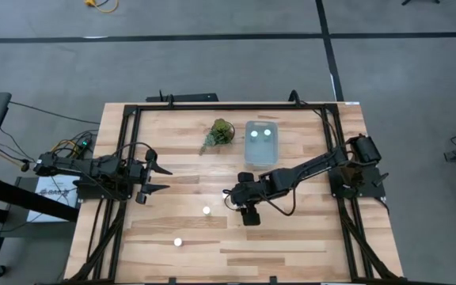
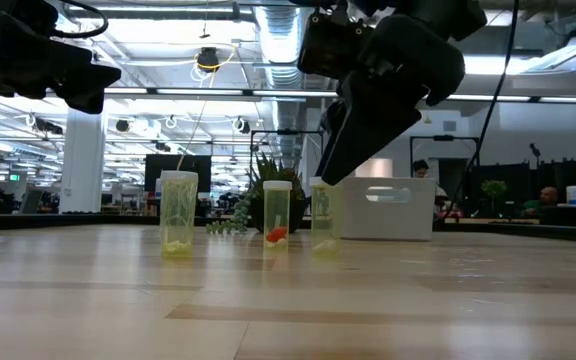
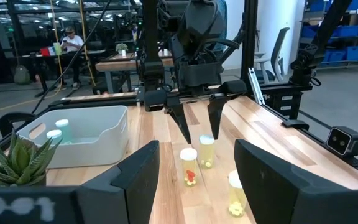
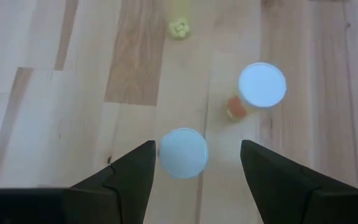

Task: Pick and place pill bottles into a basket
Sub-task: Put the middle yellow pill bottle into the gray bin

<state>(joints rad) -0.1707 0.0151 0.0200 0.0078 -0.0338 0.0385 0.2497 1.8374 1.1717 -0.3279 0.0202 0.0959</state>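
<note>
Three pill bottles with white caps stand on the wooden table. One (image 4: 183, 152) stands right below my right gripper (image 1: 229, 194), one with orange contents (image 4: 261, 85) beside it, and one (image 1: 178, 241) nearer the front edge. My right gripper is open and points down. Its fingers stand on either side of the first bottle's cap (image 3: 206, 142) and I see no touch. The pale basket (image 1: 262, 141) at the far middle holds two bottles (image 1: 253, 133). My left gripper (image 1: 163, 179) is open and empty at the table's left.
A potted green plant stands just left of the basket. A black frame (image 1: 125, 158) runs along the table's edges. Mostly bare wood lies between the grippers and the near edge. People sit in the room behind (image 3: 73, 42).
</note>
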